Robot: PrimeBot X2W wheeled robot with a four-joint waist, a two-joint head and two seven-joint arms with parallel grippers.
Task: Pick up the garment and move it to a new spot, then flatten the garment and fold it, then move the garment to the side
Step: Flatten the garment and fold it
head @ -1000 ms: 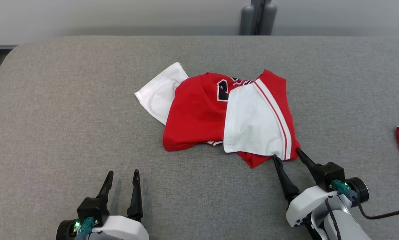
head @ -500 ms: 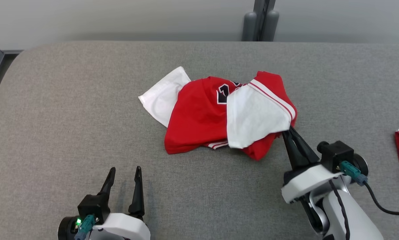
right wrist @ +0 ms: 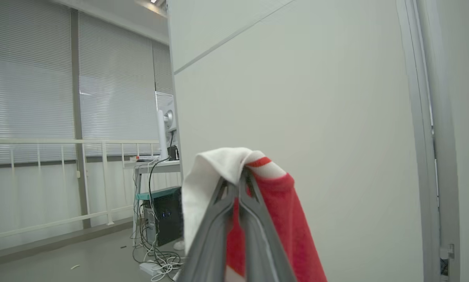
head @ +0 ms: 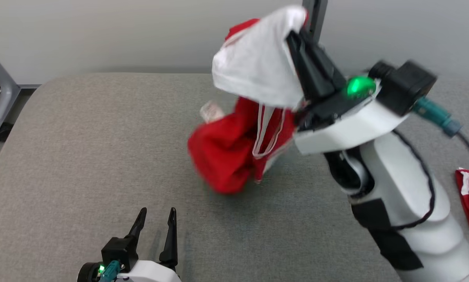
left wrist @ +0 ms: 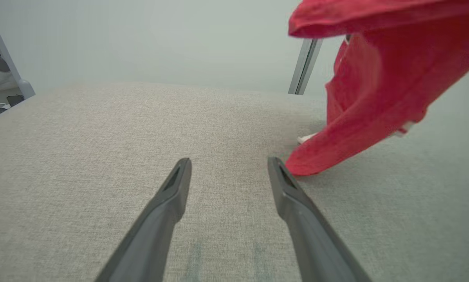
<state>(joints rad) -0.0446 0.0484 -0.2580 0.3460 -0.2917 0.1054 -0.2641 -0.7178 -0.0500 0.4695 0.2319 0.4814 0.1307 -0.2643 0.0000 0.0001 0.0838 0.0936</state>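
Head view: your right gripper pinches the large red white-sleeved fabric T-shirt, which hangs lengthwise below it, toward your left.

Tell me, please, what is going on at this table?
The right gripper is shut on the red and white T-shirt at a sleeve and holds it high over the grey table, its lower end hanging down to about the surface. The left gripper rests open and empty near the front edge.

Head camera looks down on the grey fabric surface; left wrist shares it, skimming low; right wrist faces a pale wall.
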